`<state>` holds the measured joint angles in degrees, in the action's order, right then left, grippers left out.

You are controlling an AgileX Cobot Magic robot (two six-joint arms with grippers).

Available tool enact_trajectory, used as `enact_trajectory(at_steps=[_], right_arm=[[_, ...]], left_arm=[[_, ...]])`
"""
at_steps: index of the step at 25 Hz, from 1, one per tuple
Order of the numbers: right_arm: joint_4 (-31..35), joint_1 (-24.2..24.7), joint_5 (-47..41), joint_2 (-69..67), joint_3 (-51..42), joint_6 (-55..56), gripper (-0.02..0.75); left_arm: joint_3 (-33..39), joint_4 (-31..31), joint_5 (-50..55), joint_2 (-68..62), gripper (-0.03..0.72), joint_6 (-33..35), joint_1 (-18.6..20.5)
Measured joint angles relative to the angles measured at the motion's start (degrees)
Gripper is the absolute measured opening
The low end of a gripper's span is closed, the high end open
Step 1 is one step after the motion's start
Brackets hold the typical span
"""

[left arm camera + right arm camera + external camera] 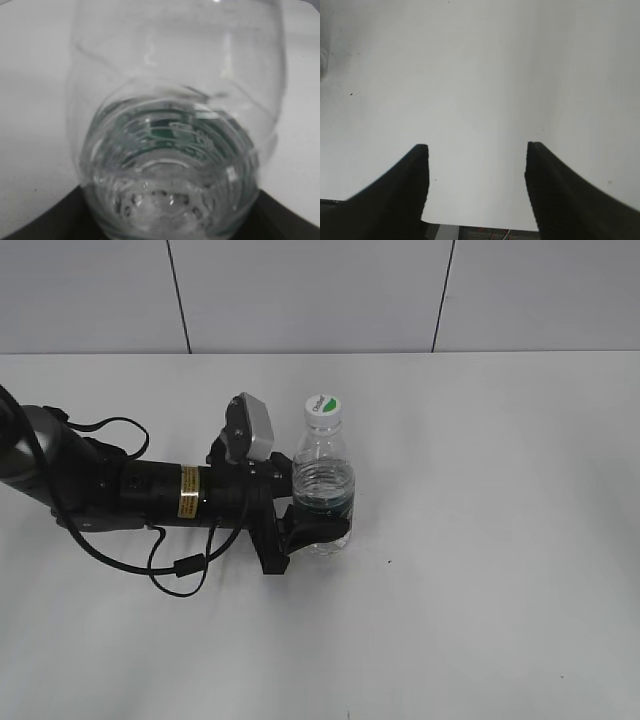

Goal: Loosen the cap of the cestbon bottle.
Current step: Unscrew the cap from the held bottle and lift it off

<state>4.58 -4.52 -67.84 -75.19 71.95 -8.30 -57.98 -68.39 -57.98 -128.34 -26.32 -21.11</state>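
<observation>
The cestbon bottle (323,485) is standing upright on the white table (480,540), the cap (323,406) sitting on its neck. The left gripper (318,530) is pinching the bottle's lower body. The right gripper (476,185) is hanging spread over bare table.

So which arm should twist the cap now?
Probably the right. The left tool is clamped around the cestbon bottle, steadying it. The right tool is open and holds nothing, so it could reach the cap.
</observation>
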Motion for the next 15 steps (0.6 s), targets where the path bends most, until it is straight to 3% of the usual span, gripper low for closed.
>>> enact_trajectory(at_steps=[7,15], right_arm=[[-0.3,-1.3,-1.4,-7.7,7.2,-1.4,0.431],[-0.4,-11.1,-1.8,-15.9,14.9,-1.8,0.411]], left_arm=[[0.0,-0.9,-0.3,0.0,0.414,0.0,0.0],[0.0,-2.3,-0.8,0.0,0.414,0.0,0.0]])
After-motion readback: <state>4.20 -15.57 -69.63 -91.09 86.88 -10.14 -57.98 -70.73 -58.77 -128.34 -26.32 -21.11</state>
